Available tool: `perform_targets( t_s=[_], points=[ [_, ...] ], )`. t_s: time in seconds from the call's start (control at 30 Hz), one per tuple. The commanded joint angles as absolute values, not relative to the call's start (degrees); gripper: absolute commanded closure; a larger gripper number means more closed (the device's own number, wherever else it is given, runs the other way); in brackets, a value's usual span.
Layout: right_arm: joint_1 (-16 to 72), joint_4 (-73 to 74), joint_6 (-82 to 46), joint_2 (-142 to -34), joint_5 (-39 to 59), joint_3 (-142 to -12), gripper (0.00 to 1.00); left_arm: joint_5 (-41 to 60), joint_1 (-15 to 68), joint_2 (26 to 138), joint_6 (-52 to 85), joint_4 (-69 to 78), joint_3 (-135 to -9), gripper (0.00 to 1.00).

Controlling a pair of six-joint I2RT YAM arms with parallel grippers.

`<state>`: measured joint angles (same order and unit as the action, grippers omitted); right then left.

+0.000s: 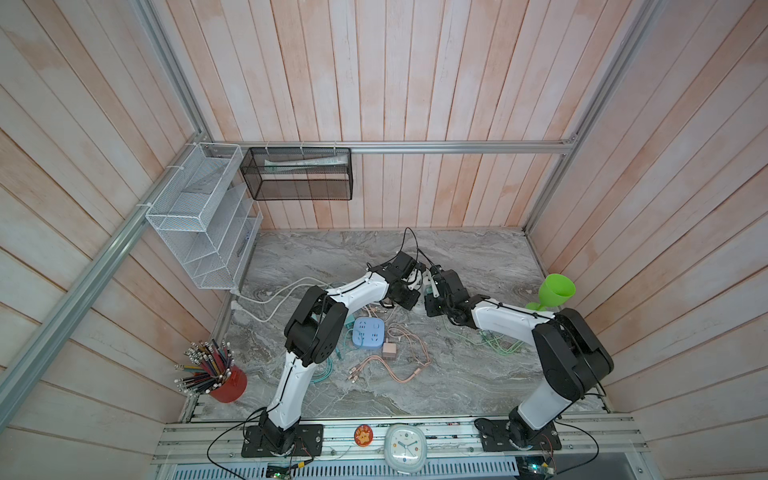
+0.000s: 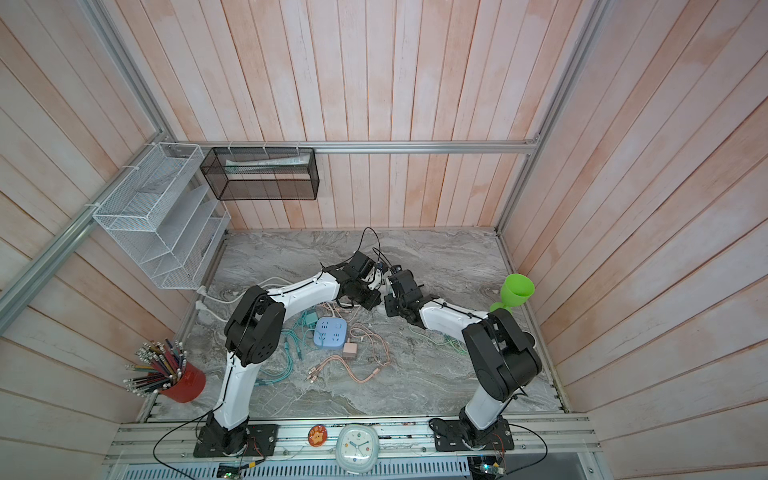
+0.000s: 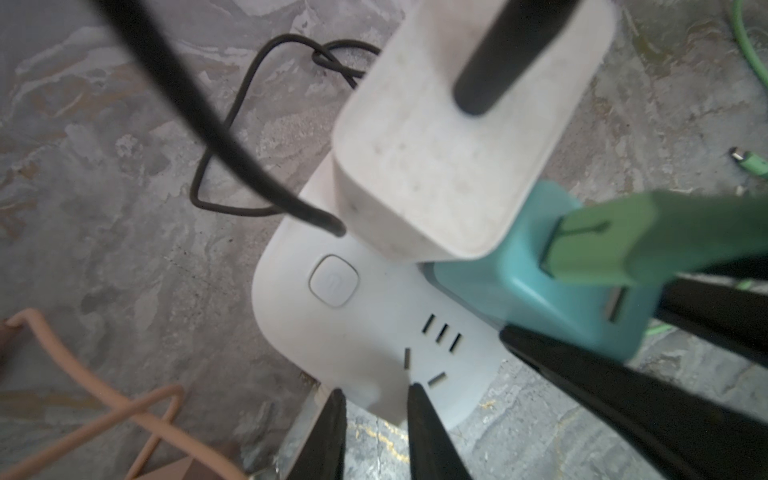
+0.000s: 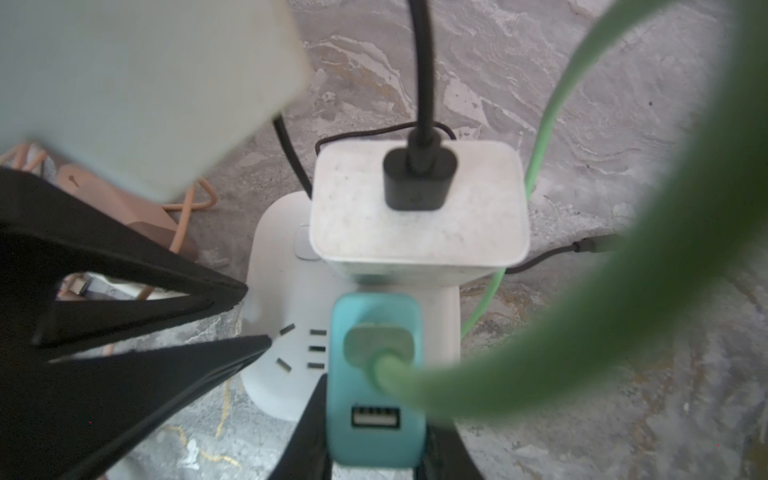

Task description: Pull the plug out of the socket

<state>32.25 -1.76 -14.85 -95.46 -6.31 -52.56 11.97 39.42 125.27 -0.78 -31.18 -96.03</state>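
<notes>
Right tool (image 4: pixel 376 440) is clamped on the teal plug (image 4: pixel 345 399), one finger on each long side, near the end with the spare USB port. Left tool (image 3: pixel 377 395) is drawn narrow, and its tips seem to pinch the rim of the white socket (image 4: pixel 286 266), beside the empty slots. The plug looks seated in that socket, which lies flat on the counter (image 4: pixel 540 83); no pins show. In both top views the two wrists meet over it mid-counter, toward the back wall, and hide most of it.

Judged from here, the main risk is the socket rising with the plug. The left tool holds only a corner, so a stiff fit could pry the block out of that hold or pivot it about the rim. The right grip sits toward one end of the plug, not over its middle. A pull from there may rock it, jam the pins, and let the smooth sides slide out of the fingers. The white adapter (image 4: pixel 419 232) stands just beside the plug, seemingly touching, so a tilted pull toward it would bind or lever it loose. The green cable (image 4: pixel 623 291) arcs close across the right wrist view; it could catch on the arm as the plug comes up and drag sideways.
</notes>
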Motion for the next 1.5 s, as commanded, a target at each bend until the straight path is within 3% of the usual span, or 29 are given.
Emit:
perform_targets(
  t_s=[0.0, 0.57, 1.47],
  points=[
    [33.6, -1.2, -15.0, -93.8, -2.8, -55.2, 0.91, 11.4, 40.5, 129.8, -0.7, -35.1, -95.3, 0.72],
    [32.8, -2.2, -15.3, -91.3, -2.6, -55.5, 0.93, 10.5, 40.7, 130.7, -0.6, -36.1, -96.3, 0.72],
    [36.7, -4.7, -14.5, -99.2, -6.8, -59.4, 0.94, 15.7, 40.7, 132.8, 2.7, -35.6, -102.5, 0.72]
  ],
)
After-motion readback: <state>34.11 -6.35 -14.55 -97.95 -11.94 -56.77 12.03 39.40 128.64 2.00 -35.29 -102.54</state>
